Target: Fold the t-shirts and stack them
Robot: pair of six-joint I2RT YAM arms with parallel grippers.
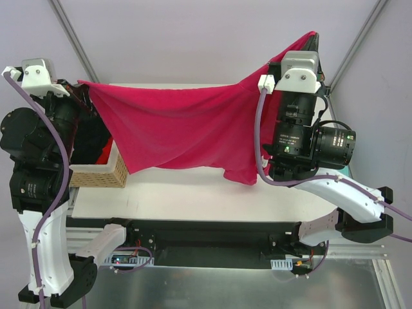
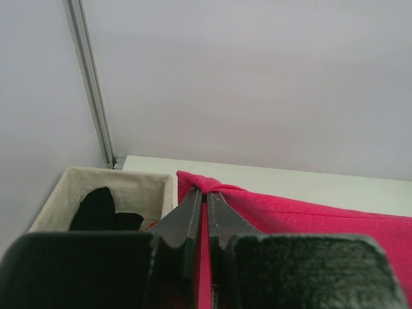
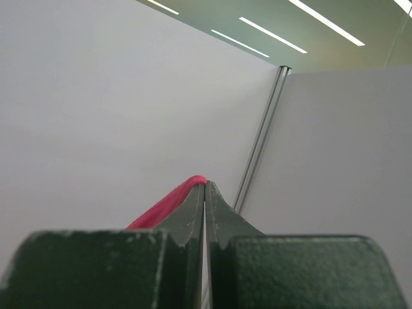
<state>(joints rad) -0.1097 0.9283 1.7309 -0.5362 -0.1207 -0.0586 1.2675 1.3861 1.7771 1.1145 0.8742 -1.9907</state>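
While both arms hold it up, the magenta t-shirt [image 1: 180, 129] hangs spread in the air over the white bench [image 1: 193, 193], strung between the two sets of jaws. Its right corner is pinched high at the top right of the overhead view and its left corner lower at the left, so the top edge slopes up to the right. The cloth sags in loose diagonal folds. The lowest flap drops down right of centre, close over the bench; can't tell if it touches. The shirt's left side hangs just in front of the basket's right end.

Left jaws: closed tight on the shirt corner. In the left wrist view the magenta cloth [image 2: 309, 219] bunches right at the tips and runs off to the right. Right jaws: also shut on cloth. In the right wrist view a thin ridge of magenta [image 3: 170, 203] sticks out at the tips against the grey wall.

The left arm [image 1: 38, 161] stands beside the woven basket [image 1: 96, 175], which sits at the bench's left end. The basket's cloth lining [image 2: 71, 187] holds a black garment [image 2: 100, 206]. The right arm [image 1: 296, 122] reaches up at the right side. A teal sliver [image 1: 346, 170] shows behind it at the bench's right edge; too little visible to say what it is. Grey panel walls surround the bench.
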